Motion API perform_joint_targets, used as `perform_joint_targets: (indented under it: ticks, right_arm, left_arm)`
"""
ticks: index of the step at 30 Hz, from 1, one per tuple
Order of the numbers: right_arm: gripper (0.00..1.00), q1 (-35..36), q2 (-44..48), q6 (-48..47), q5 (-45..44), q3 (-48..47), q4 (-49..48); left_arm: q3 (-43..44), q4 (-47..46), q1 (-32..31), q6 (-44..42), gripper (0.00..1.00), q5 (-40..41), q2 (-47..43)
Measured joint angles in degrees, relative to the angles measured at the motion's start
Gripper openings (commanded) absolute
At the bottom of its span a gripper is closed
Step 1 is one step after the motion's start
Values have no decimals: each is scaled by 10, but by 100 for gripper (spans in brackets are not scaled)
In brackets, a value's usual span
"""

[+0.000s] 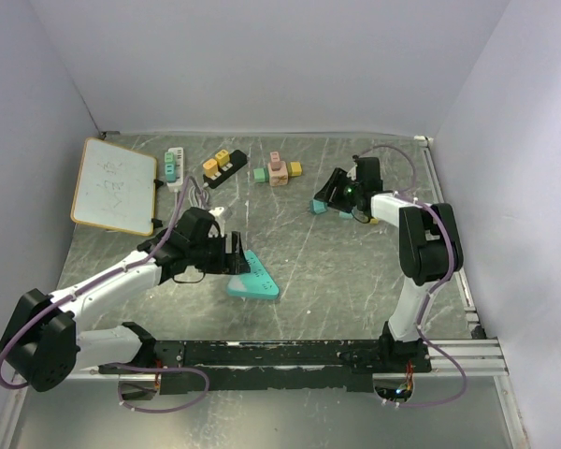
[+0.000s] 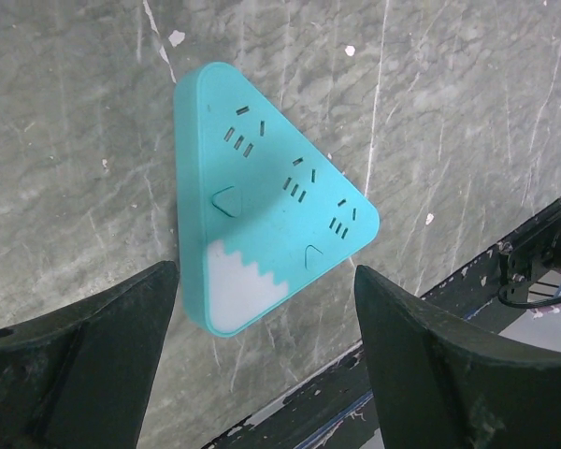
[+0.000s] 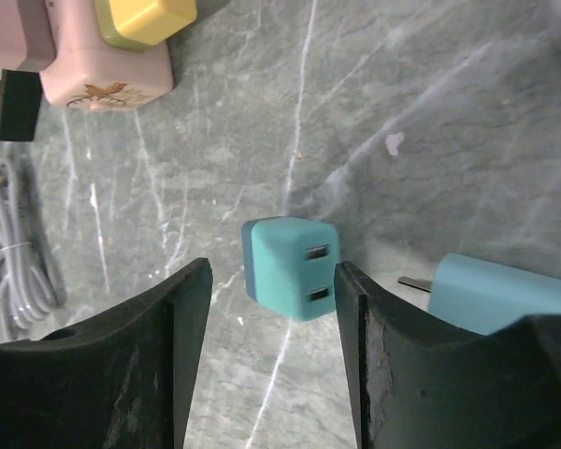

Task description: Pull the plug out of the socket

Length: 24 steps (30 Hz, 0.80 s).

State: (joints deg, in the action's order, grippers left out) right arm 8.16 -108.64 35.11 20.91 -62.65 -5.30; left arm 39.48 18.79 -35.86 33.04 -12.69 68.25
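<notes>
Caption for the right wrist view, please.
Open right gripper above a teal USB charger cube lying on the marble table, second teal plug alongside.

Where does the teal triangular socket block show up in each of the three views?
Top external: teal triangular socket block lies centre-left, just right of the left gripper.
Left wrist: fills the centre, beyond the open fingers.
Right wrist: not in view.
Shared landmark: grey marbled tabletop.

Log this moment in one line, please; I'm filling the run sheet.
left gripper: open above teal triangular socket | right gripper: open over teal plug on table | plug: out of socket
</notes>
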Motion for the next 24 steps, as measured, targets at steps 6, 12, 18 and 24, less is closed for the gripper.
perform_joint_targets:
  ticks: [6, 12, 18, 24]
  right_arm:
    - [66, 2, 35, -52, -54, -26, 78]
    - [75, 49, 141, -100, -70, 2, 107]
    - [75, 166, 167, -108, 16, 103, 76]
    - [70, 260, 151, -40, 99, 211, 5]
  left_arm:
    - [1, 0, -8, 0, 88, -1, 0]
    - [1, 2, -9, 4, 88, 8, -14]
    - [2, 2, -9, 13, 88, 42, -48]
    - [15, 4, -9, 19, 88, 63, -83]
